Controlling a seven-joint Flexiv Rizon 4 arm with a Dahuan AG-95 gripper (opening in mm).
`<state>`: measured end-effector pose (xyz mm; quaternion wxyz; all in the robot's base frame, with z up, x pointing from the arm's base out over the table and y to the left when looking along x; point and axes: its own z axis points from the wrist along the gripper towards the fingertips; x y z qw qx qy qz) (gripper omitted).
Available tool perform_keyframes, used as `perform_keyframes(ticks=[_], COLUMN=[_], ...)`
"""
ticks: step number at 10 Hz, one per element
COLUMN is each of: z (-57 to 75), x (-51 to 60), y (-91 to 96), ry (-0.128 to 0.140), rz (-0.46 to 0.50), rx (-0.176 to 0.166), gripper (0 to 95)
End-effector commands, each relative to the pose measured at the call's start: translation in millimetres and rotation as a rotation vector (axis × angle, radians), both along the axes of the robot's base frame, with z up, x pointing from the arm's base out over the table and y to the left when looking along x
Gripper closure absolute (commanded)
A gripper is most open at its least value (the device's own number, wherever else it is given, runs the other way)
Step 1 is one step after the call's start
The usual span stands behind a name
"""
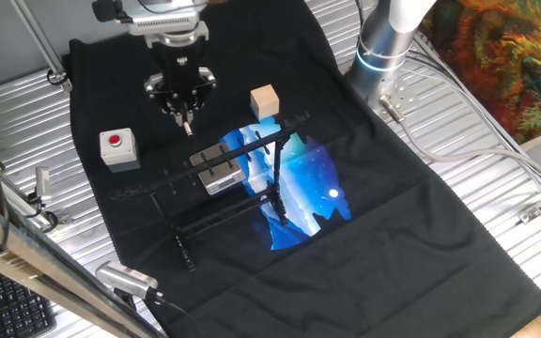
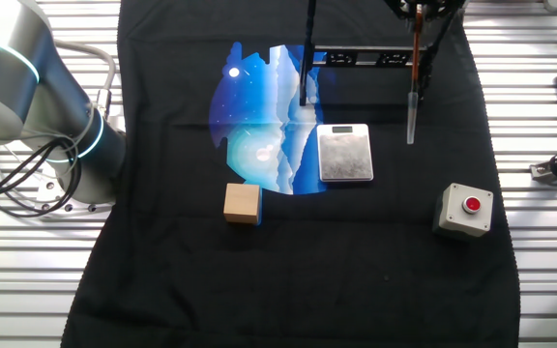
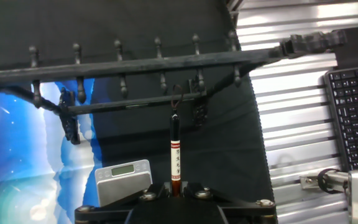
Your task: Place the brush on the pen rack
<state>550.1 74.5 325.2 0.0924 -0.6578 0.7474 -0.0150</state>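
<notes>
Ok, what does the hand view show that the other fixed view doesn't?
Only the hand view: the row of pegs along the black pen rack and the loop at the end of the brush. Only the other fixed view: the wooden cube, the red-button box and the arm's base. Both: brush, rack and grey block.

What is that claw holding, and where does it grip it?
The gripper holds the brush by its reddish-brown shaft, pale tip pointing out to one side.
</notes>
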Motion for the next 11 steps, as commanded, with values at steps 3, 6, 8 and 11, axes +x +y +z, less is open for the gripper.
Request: perform_keyframes(ticks=[3,6,8,11], z=[-2.4,-2.2,-0.4,-0.8], x=[-7.4,-13.0,-14.3,-14.7], y=[-2.3,-2.7,-1.4,-0.1], ry=[-0.004,-0.003,-0.002,-0.003], rz=[-0.004,-0.016,-0.02,-0.027], rx=[0.008,0.009,0.007,0.007], gripper=[95.0,95.0,95.0,95.0])
